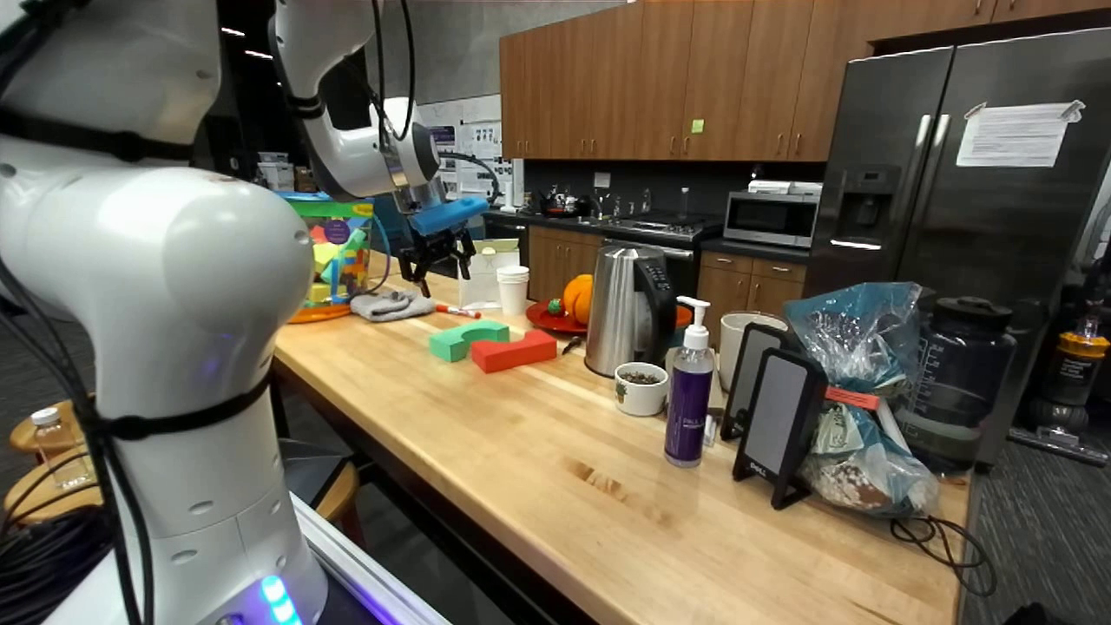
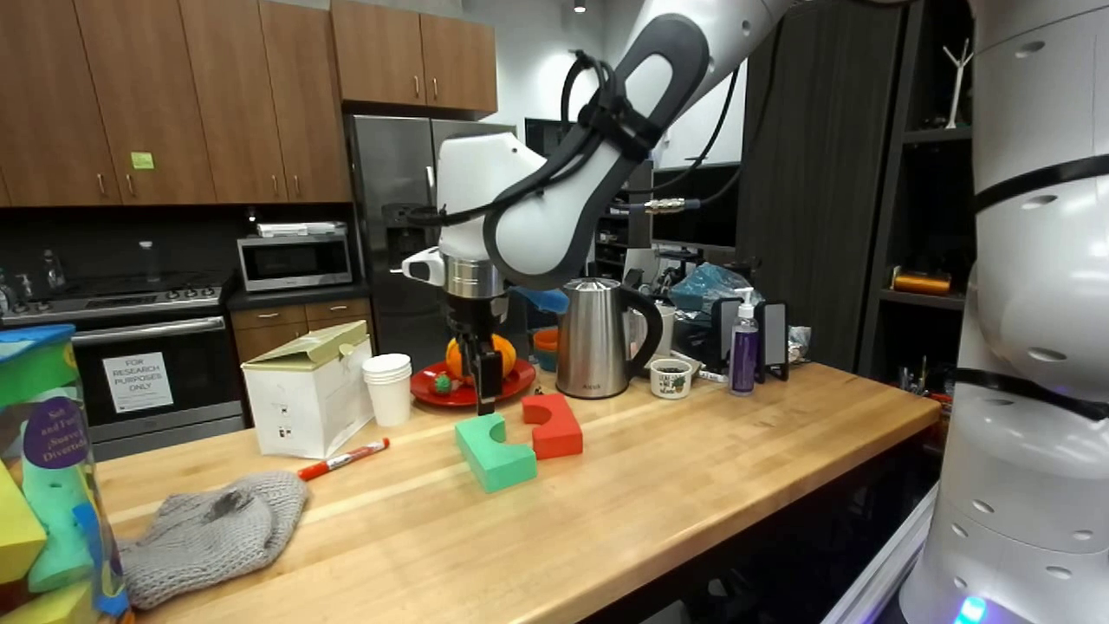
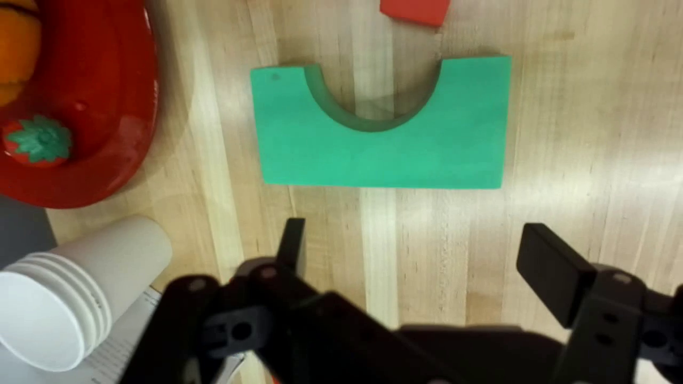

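Observation:
My gripper (image 3: 414, 226) hangs above the wooden table with its fingers wide apart and nothing between them. Nearest in the wrist view is a green foam block (image 3: 381, 160) with a half-round notch, lying flat just ahead of the fingertips and not touched. A similar red block (image 2: 559, 429) lies beside the green one; only one corner of the red block (image 3: 419, 9) shows at the top of the wrist view. Both exterior views show the gripper (image 1: 444, 279) raised over the tabletop.
Around the blocks stand a steel kettle (image 2: 592, 338), a red plate (image 3: 114, 133) bearing a pumpkin and strawberry, stacked paper cups (image 3: 128, 245) and a white box (image 2: 299, 407). A red marker (image 2: 342, 459), grey knit cloth (image 2: 217, 529) and clear bin of blocks (image 2: 52, 485) lie farther along.

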Robot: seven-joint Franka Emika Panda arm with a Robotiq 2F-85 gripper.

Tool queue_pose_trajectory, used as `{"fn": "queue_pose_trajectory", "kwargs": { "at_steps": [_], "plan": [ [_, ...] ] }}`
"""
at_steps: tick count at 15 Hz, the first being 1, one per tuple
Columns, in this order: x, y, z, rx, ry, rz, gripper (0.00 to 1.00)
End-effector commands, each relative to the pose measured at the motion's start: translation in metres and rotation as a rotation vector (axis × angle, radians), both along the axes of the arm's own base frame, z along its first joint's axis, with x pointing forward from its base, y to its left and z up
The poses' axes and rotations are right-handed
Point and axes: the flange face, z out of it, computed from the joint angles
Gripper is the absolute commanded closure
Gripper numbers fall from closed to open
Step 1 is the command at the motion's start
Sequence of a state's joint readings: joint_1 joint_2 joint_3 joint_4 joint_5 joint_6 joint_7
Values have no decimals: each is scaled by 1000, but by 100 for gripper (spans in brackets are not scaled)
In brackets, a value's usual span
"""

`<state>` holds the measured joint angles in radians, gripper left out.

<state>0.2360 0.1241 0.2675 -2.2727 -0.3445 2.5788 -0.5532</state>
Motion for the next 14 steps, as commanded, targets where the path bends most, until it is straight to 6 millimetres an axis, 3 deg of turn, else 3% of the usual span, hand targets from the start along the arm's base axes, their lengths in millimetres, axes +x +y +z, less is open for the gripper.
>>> {"fn": "queue_pose_trajectory", "kwargs": {
  "at_steps": [1,6,14],
  "plan": [
    [-6,-30,20,15,-27,-153,0],
    [6,-69,23,21,-68,-340,0],
    [10,-115,-7,-23,53,-363,0]
  ]
}}
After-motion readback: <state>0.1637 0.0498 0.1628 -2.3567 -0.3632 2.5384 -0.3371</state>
